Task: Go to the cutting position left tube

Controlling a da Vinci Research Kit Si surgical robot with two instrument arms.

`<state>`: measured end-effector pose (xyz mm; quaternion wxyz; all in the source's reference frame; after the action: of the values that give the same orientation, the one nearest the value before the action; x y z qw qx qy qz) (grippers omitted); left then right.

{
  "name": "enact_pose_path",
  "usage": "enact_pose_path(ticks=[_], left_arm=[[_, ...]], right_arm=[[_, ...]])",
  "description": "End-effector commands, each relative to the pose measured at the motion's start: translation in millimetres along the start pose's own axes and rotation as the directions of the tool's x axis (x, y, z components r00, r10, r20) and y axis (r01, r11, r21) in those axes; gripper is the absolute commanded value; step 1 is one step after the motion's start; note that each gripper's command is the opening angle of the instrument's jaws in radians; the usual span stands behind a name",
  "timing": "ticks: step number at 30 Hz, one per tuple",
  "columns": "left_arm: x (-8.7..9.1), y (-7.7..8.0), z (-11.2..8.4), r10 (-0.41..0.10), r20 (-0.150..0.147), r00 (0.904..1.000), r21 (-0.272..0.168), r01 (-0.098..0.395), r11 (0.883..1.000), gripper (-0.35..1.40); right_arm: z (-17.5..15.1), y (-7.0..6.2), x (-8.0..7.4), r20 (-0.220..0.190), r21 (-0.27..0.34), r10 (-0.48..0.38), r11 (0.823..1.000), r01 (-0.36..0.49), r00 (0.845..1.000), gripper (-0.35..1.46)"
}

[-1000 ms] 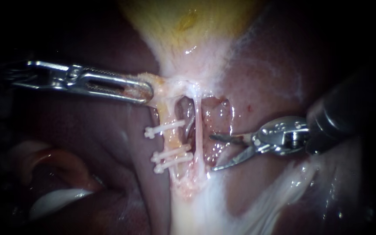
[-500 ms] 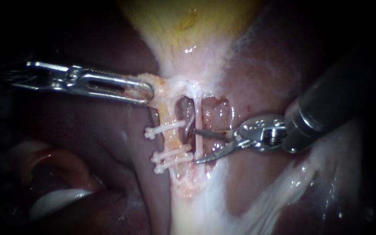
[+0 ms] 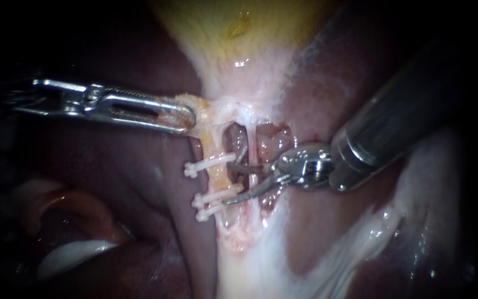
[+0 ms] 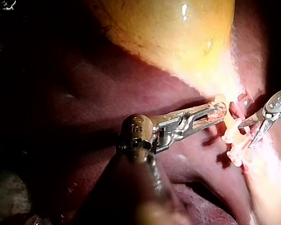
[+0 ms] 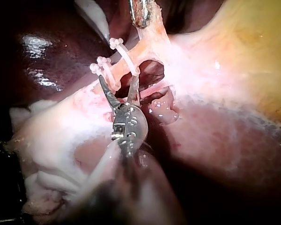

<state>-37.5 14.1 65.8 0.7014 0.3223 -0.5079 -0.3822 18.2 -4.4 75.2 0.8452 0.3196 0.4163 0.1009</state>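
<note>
The left tube [image 3: 214, 152] is yellowish and carries three white clips: one above [image 3: 208, 164], two close together below [image 3: 217, 202]. To its right runs the thin pale right tube [image 3: 252, 149]. My right instrument [image 3: 229, 184] stands open. Its blades reach across the right tube, and the upper one's tip sits at the left tube's edge just below the upper clip, the lower one's over the lower pair. In the right wrist view the blades [image 5: 119, 86] straddle the clipped tube [image 5: 131, 58]. My left instrument [image 3: 188, 118] is shut on tissue at the neck of the gallbladder [image 3: 239, 33], holding it leftward.
Dark liver [image 3: 112, 182] lies on both sides of the tubes. White fatty tissue [image 3: 360, 238] spreads at the lower right. The right instrument's thick shaft [image 3: 399, 111] crosses the upper right. In the left wrist view both instruments' tips [image 4: 218, 111] [image 4: 258, 126] sit close together by the clips [image 4: 236, 143].
My right instrument has moved left, its open blades passing over the right tube to the left tube's edge. The left instrument and the tissue it holds have stayed put.
</note>
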Motion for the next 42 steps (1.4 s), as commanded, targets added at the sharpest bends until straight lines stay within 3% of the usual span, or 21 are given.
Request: enact_pose_path(ticks=[1,7,21,24,29,42], left_arm=[[0.0,0.0,0.0,0.0,0.0,1.0,0.0,0.0,1.0,-0.21],[0.0,0.0,0.0,0.0,0.0,1.0,0.0,0.0,1.0,-0.21],[0.0,0.2,0.1,0.0,0.0,1.0,-0.001,0.0,1.0,-0.21],[0.0,0.4,0.1,0.0,0.0,1.0,-0.001,0.0,1.0,-0.21],[0.0,0.8,0.1,0.0,0.0,1.0,-0.001,0.0,1.0,-0.21],[-0.5,1.2,-0.6,-0.004,0.0,1.0,0.002,0.004,1.0,-0.27]], right_arm=[[0.1,0.0,0.1,0.0,-0.004,0.0,1.0,0.0,1.0,1.16],[0.6,0.0,0.1,-0.006,0.026,0.003,1.0,-0.003,1.0,1.18],[1.9,-0.2,1.5,-0.116,0.158,0.062,0.986,-0.043,0.991,1.16],[2.3,-0.1,1.8,-0.122,0.186,0.072,0.981,-0.049,0.99,1.16],[3.3,0.1,1.8,-0.127,0.208,0.083,0.977,-0.055,0.988,1.16],[5.1,1.5,1.7,-0.191,0.256,0.141,0.963,-0.09,0.971,1.13]])
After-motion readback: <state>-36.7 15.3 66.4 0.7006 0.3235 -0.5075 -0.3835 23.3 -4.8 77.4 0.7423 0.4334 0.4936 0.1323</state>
